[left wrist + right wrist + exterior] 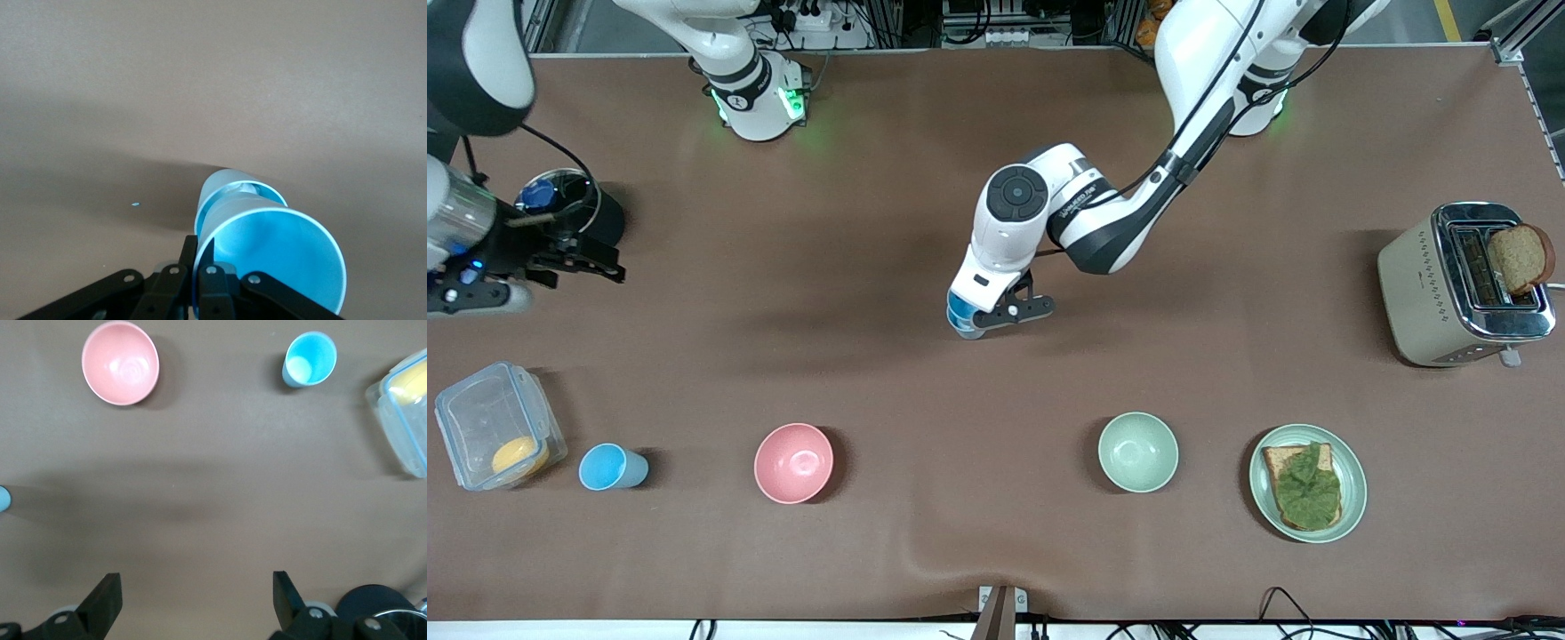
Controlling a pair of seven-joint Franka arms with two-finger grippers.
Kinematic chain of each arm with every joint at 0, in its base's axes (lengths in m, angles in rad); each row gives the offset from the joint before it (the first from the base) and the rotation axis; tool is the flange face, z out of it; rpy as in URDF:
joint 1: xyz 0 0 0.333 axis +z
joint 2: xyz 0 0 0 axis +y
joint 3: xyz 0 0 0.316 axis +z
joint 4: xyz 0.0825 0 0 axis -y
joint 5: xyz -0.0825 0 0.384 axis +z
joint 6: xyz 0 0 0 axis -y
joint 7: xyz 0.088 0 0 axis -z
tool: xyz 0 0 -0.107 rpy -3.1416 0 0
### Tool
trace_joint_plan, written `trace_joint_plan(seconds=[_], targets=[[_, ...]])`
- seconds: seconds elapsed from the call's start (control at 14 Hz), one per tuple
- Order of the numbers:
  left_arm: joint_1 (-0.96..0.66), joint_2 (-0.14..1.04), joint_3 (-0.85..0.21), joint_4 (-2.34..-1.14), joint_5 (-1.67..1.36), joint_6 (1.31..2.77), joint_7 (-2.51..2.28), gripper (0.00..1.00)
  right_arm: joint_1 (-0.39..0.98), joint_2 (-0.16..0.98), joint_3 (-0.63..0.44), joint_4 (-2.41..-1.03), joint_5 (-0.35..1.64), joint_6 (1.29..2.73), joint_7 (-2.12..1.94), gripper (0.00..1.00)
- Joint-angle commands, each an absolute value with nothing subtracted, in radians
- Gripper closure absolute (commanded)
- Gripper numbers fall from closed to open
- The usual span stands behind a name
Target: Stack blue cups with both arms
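Note:
My left gripper (pixel 1005 313) is over the middle of the table, shut on the rim of a sky-blue cup (pixel 961 311). In the left wrist view its fingers (pixel 203 250) pinch the wall of this cup (pixel 280 260). The cup's base reaches into the mouth of a paler blue cup (pixel 230 190) standing on the table below it (pixel 972 332). Another sky-blue cup (pixel 612 467) stands near the front camera at the right arm's end, also in the right wrist view (pixel 309 359). My right gripper (pixel 600 262) hangs open and empty over that end (pixel 197 587).
A pink bowl (pixel 793 462), a pale green bowl (pixel 1137 452) and a plate with toast (pixel 1307 482) line the near side. A clear lidded box (pixel 498 425) is beside the lone cup. A dark pot (pixel 574 209) is by my right gripper. A toaster (pixel 1463 284) stands at the left arm's end.

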State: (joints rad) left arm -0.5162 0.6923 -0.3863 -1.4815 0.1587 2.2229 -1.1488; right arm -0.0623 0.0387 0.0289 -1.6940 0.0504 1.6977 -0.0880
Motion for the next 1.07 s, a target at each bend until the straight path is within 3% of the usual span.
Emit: trace_joint_plan(seconds=[0.0,0.36,0.57,1.0], targets=[[-0.540,0.710,-0.373,-1.454,0.204,2.241,-1.171,0.01,-0.095,0.077,0.041,-1.606,0.035,1.667,-0.087,0.00],[-0.538,0.671,-0.356,-1.453,0.251,2.240,-1.170,0.00,-0.084,0.066,0.048,-1.606,0.011,1.678,-0.086,0.00],[-0.532,0.606,-0.258,-1.453,0.249,2.195,-1.158,0.00,-0.087,0.066,0.048,-1.606,0.011,1.675,-0.086,0.00],[-0.318,0.493,-0.238,-1.453,0.232,2.024,-1.071,0.00,-0.058,0.064,0.049,-1.605,0.000,1.675,-0.086,0.00]])
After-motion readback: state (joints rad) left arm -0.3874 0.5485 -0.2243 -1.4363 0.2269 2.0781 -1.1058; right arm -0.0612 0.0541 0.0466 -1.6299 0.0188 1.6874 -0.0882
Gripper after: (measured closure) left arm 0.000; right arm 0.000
